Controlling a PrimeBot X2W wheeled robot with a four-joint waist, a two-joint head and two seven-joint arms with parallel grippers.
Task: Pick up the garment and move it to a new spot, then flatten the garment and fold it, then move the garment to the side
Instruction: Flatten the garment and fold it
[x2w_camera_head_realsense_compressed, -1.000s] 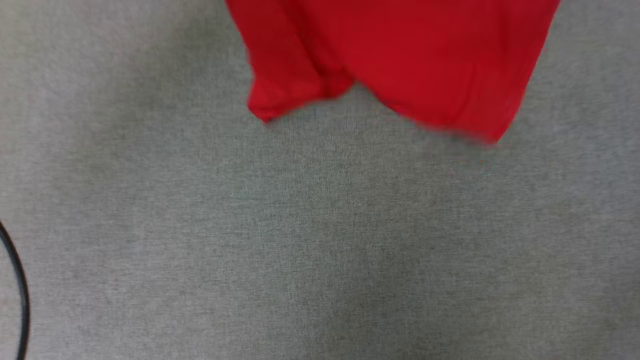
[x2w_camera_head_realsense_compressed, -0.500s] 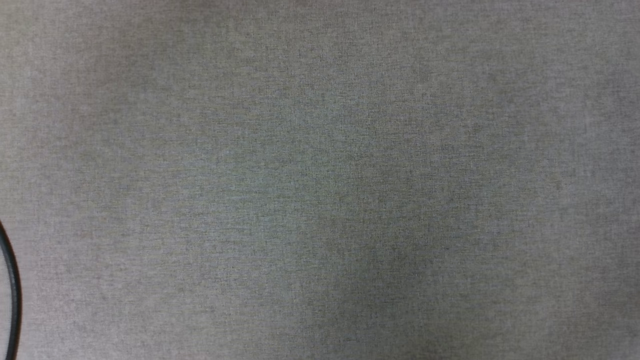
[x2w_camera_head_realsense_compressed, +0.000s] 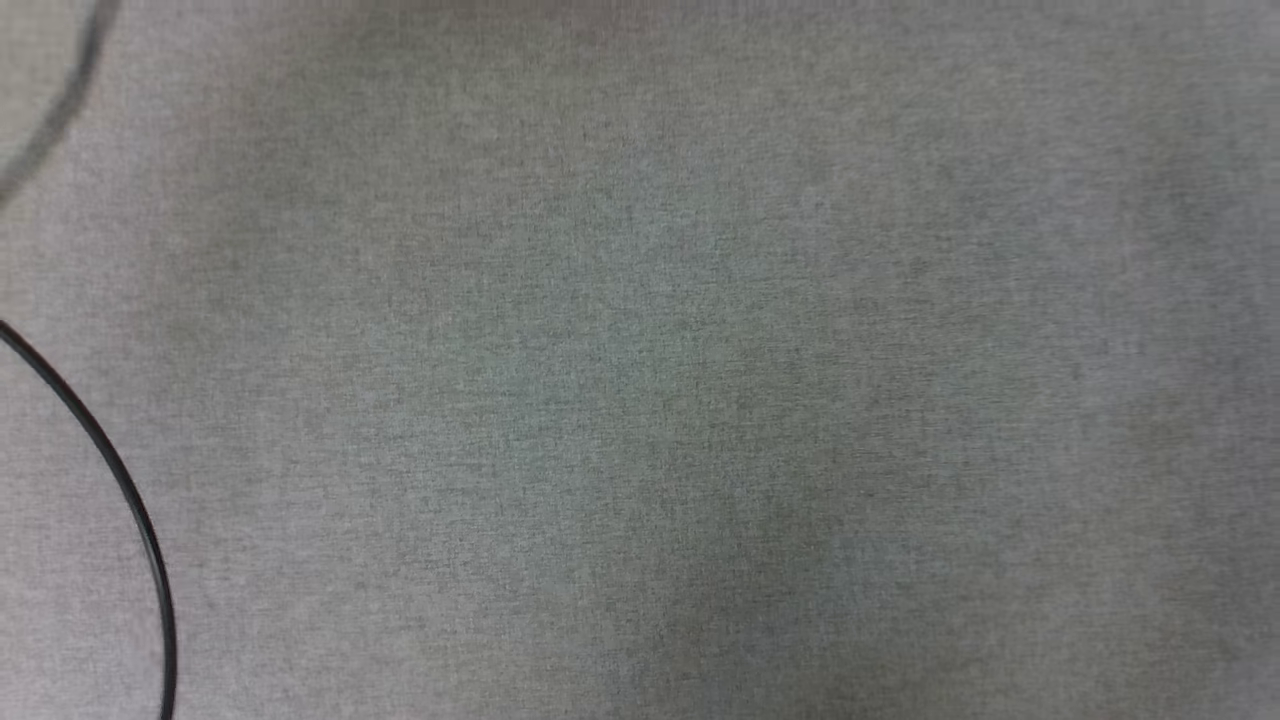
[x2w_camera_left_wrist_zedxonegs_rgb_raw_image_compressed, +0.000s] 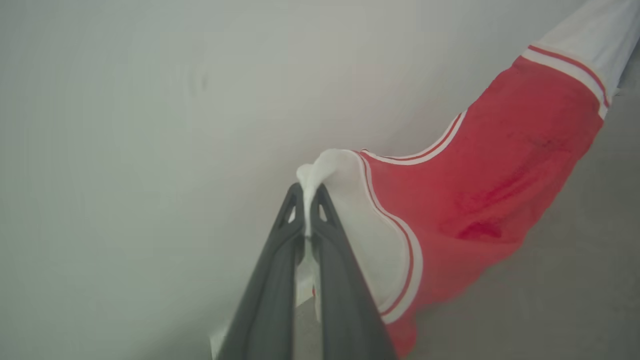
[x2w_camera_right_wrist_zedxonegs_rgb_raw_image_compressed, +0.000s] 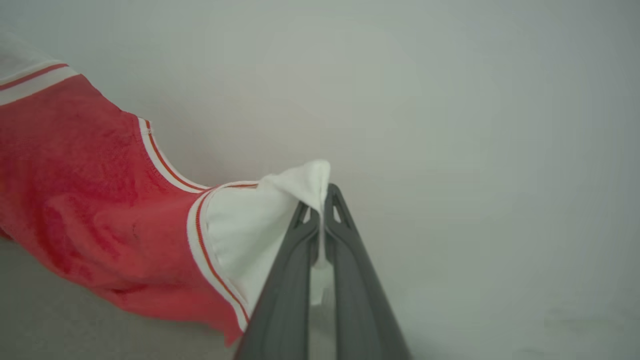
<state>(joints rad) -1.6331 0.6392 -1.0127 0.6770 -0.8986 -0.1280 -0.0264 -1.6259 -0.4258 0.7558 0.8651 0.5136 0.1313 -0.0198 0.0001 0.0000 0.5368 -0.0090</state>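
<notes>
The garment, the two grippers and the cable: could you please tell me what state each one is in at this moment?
garment, held up by both white sleeves, spread between the grippers, red body sagging
left gripper, shut on the garment at one sleeve
right gripper, shut on the garment at the other sleeve
black cable, loose, curved

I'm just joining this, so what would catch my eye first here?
The red shirt, held by both sleeves in the wrist views. The left claw pinches one white sleeve, and the right claw pinches the other sleeve. In the head view, a black cable curves across the grey cloth at lower left.
</notes>
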